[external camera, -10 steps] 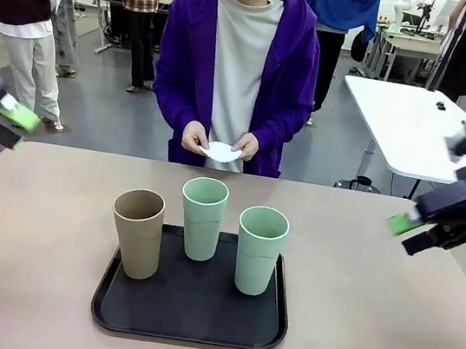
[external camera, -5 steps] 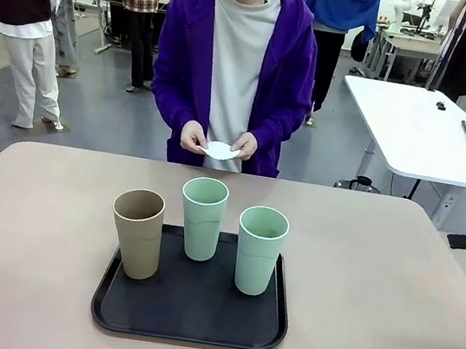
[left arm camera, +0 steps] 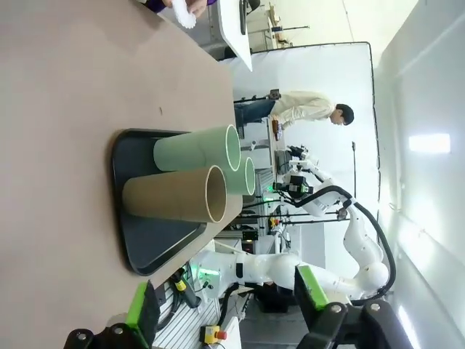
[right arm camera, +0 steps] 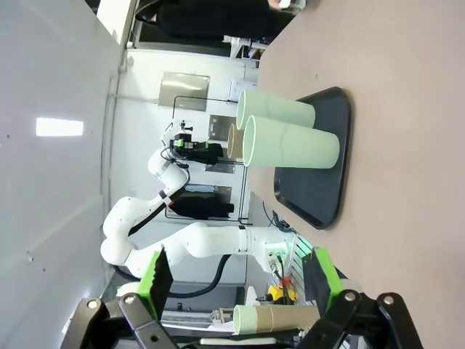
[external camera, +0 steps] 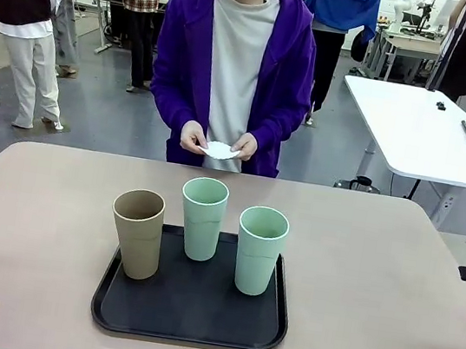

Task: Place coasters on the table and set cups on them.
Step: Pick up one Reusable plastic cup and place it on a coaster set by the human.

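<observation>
left fingers [left arm camera: 142,314] drawn back, wide apart, empty | right fingers [right arm camera: 155,281] drawn back, wide apart, empty

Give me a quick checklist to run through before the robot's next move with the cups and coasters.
1. Left hand open and empty: ok.
2. Right hand open and empty: ok.
3. Tan cup, back green cup and right green cup upright on the black tray: ok.
4. Coasters laid on the table: not ok, the person's hands hold them at the far side.
5. Coaster count: cannot tell.
</observation>
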### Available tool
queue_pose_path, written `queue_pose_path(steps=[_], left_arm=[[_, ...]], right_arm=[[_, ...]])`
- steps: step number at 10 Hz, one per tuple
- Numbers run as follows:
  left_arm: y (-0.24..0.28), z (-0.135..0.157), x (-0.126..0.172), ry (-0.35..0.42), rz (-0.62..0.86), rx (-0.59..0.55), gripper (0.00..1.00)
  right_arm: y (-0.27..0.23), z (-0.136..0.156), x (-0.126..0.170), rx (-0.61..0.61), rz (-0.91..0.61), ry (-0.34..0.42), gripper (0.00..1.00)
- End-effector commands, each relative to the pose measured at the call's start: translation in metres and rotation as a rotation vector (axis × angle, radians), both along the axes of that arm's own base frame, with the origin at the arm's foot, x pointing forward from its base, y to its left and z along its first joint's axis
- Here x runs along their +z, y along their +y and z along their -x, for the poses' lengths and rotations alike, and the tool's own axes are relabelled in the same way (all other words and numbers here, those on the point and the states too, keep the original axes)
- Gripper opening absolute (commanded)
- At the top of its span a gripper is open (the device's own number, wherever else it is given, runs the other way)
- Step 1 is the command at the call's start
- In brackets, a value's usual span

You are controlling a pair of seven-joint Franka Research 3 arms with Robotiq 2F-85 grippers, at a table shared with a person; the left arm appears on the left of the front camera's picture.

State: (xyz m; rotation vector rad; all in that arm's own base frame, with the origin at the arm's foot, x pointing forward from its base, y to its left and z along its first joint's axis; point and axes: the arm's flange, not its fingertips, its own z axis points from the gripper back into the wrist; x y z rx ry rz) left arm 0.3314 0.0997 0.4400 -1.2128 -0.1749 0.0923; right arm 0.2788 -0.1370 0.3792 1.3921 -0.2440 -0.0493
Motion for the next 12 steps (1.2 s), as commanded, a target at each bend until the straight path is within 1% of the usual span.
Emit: queue_pose_path(steps=[1, 2, 3, 4, 12], left_arm=[[-0.003, 0.007, 0.004, 0.024, -0.042, 0.025, 1.00], [-0.001, 0.007, 0.004, 0.034, -0.060, 0.026, 1.00], [-0.001, 0.008, 0.004, 0.036, -0.069, 0.029, 1.00], [0.003, 0.003, 0.005, 0.002, -0.023, 0.019, 1.00], [0.003, 0.003, 0.005, 0.002, -0.023, 0.019, 1.00]], right_arm=[[0.012, 0.019, -0.005, 0.003, 0.015, -0.013, 1.00], [0.012, 0.019, -0.006, 0.001, 0.020, -0.018, 1.00], [0.014, 0.018, -0.003, 0.029, 0.039, -0.032, 1.00], [-0.004, 0.002, 0.000, -0.016, 0.007, 0.004, 1.00], [-0.004, 0.002, 0.000, -0.016, 0.007, 0.004, 1.00]])
